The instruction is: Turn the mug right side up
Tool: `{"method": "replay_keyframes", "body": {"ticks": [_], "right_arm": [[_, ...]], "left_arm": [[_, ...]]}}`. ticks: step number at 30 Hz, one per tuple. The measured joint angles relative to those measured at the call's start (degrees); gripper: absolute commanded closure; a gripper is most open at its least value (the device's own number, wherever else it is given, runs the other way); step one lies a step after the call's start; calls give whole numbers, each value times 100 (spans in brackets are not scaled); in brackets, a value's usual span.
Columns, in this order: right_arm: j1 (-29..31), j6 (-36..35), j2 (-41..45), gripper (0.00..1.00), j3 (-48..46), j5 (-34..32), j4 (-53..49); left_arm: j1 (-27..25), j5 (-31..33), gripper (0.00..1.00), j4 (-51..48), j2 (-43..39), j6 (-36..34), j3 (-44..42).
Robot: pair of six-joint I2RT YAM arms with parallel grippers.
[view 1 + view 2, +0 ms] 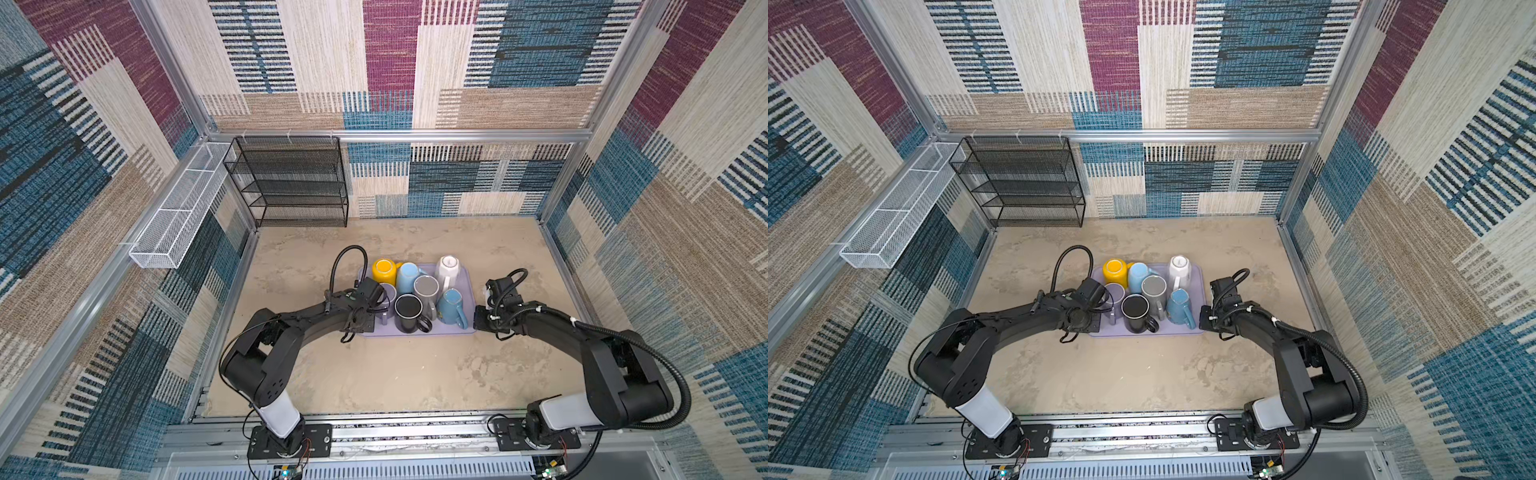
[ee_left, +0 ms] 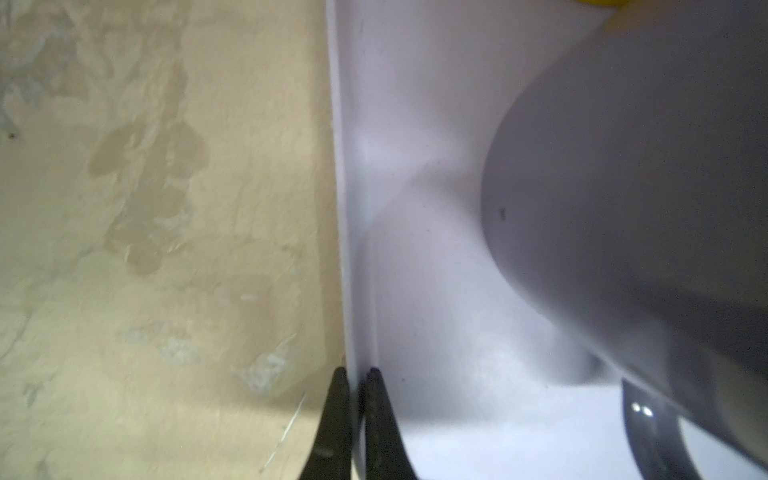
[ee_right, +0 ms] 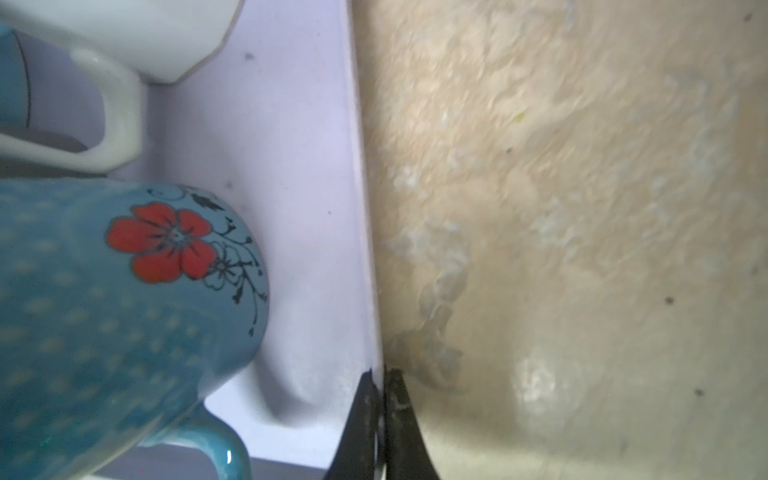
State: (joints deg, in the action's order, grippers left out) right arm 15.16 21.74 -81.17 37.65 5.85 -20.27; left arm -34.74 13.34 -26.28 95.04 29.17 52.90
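Left tool (image 2: pixel 356 374) is pinched tight on the left rim of the lavender tray (image 1: pixel 468 286), one finger on each side of the rim. The right tool (image 3: pixel 382 374) is clamped the same way on the opposite rim. We see the tray sitting on the sandy surface (image 1: pixel 395 374), between the two arms. Seven mugs are crammed onto it, most of them touching. At the far edge the yellow mug (image 1: pixel 384 270) and white mug (image 1: pixel 448 268) sit bottom-up. The teal flowered mug (image 3: pixel 104 311) by the right tool looks bottom-up too. The black mug (image 1: pixel 409 311) at the near edge stands mouth-up. We can't call the grey mug (image 1: pixel 426 289) either way.
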Motion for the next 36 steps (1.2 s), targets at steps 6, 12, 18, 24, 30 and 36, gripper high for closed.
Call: {"method": "replay_keyframes", "body": {"ticks": [6,12,18,24,30,36], "right_arm": [[378,492,579,100,-354,-85,-214],[743,975,1156,100,-793,-98,-485],[1023,1290,1521,100,-1113,-192,-516],[1117,1377,1626,99,-1191,-302,-522],[1126,1386,1480,80,-1130,-282,-525],[1158,1327,1467,67,-1067,-175,-505]], "left_arm": [[-31,-17,100,251,-588,87,-697],[-101,-44,100,435,-1058,144,-1202],[-190,-70,100,455,-1388,293,-1497],[-374,-59,100,417,-1692,586,-1755],[-404,-9,97,341,-1657,660,-1698],[-404,-50,93,238,-1661,629,-1648]]}}
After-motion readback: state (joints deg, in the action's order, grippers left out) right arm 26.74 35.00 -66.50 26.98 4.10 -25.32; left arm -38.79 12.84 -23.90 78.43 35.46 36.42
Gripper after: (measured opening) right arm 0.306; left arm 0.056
